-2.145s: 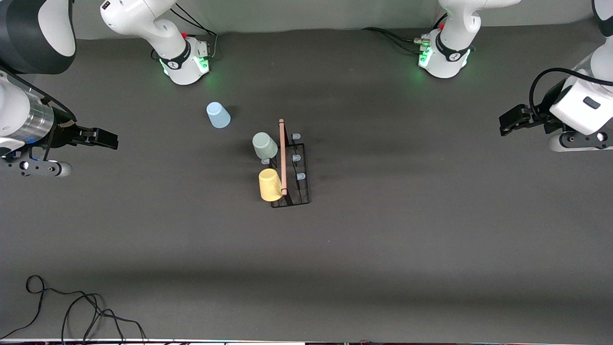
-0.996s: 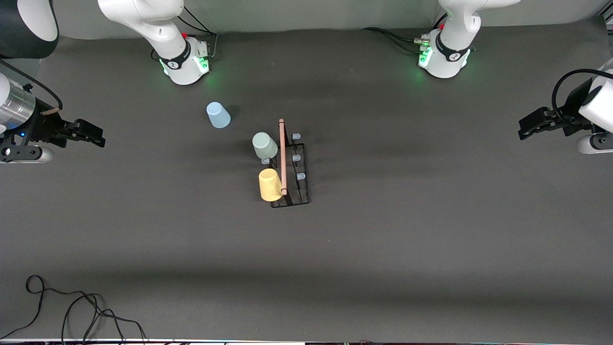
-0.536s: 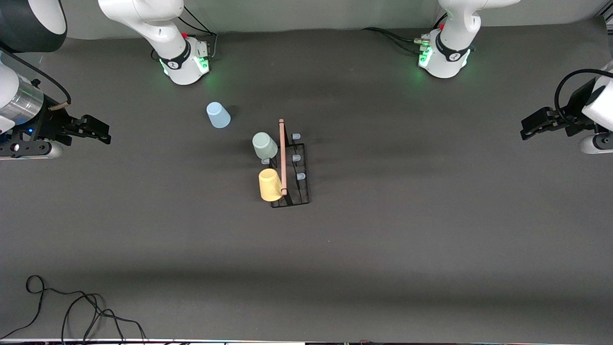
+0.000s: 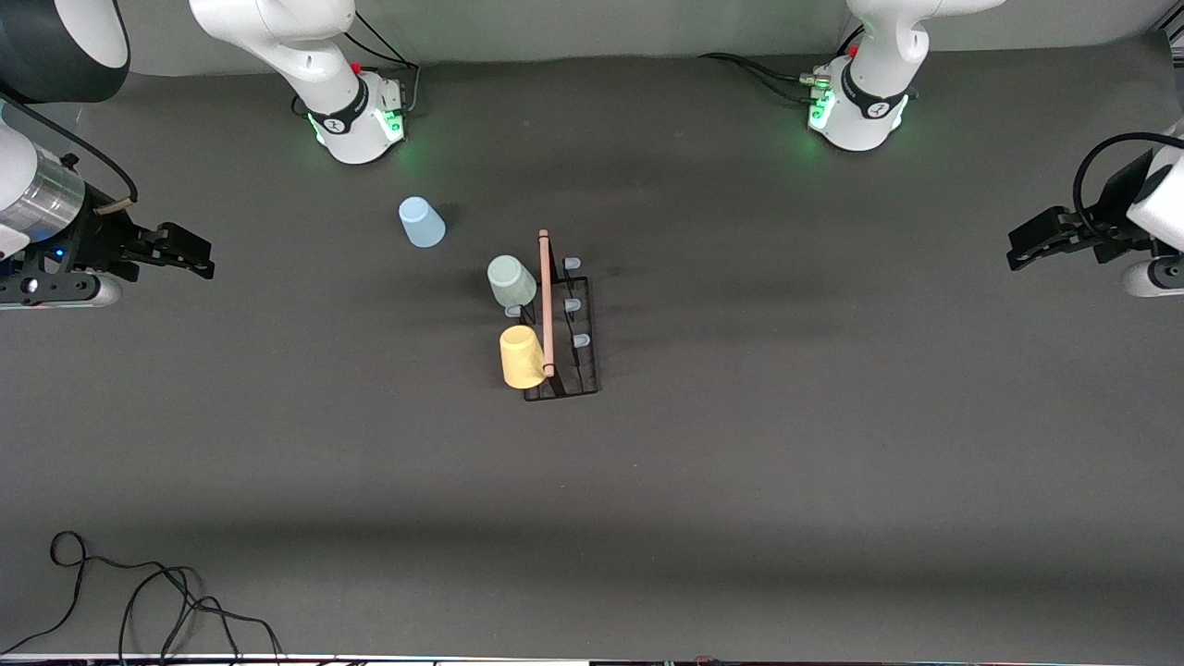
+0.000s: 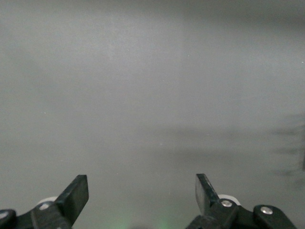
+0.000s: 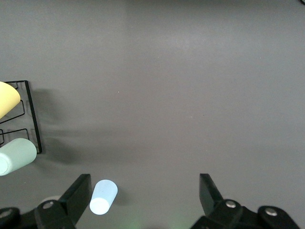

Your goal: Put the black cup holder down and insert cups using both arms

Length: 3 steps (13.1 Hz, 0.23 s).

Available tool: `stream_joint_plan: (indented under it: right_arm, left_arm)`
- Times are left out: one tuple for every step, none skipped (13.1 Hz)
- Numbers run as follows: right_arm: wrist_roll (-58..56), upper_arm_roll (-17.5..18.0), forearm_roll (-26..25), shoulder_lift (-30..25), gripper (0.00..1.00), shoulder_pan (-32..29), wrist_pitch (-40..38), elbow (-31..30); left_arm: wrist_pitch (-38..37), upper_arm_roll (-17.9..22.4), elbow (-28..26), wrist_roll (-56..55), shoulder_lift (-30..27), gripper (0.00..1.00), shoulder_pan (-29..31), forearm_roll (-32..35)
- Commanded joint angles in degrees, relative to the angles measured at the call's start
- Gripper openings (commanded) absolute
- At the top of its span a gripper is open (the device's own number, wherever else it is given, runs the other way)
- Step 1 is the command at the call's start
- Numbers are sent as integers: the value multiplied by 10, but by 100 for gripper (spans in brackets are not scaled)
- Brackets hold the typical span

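Two cups (image 4: 516, 319) on black cup holder (image 4: 562, 338), well apart from spread left fingers (image 5: 75, 193) and right fingers (image 6: 80, 191)

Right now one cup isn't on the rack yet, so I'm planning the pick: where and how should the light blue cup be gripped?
The light blue cup stands upside down alone on the table, toward the right arm's end. Probably best: the open right gripper descends from above and closes across the tapered side wall at about mid-height, since nothing crowds it.
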Motion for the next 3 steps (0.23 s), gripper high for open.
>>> stream_joint_plan:
  right_arm:
    - [-5,2,-10,-6,100,-6,11,-9]
    - [-5,2,-10,-6,100,-6,11,-8]
    - [-5,2,-10,-6,100,-6,11,-9]
  left_arm:
    - [0,0,6,9,-2,100,3,0]
    - [0,0,6,9,-2,100,3,0]
    - [0,0,6,9,-2,100,3,0]
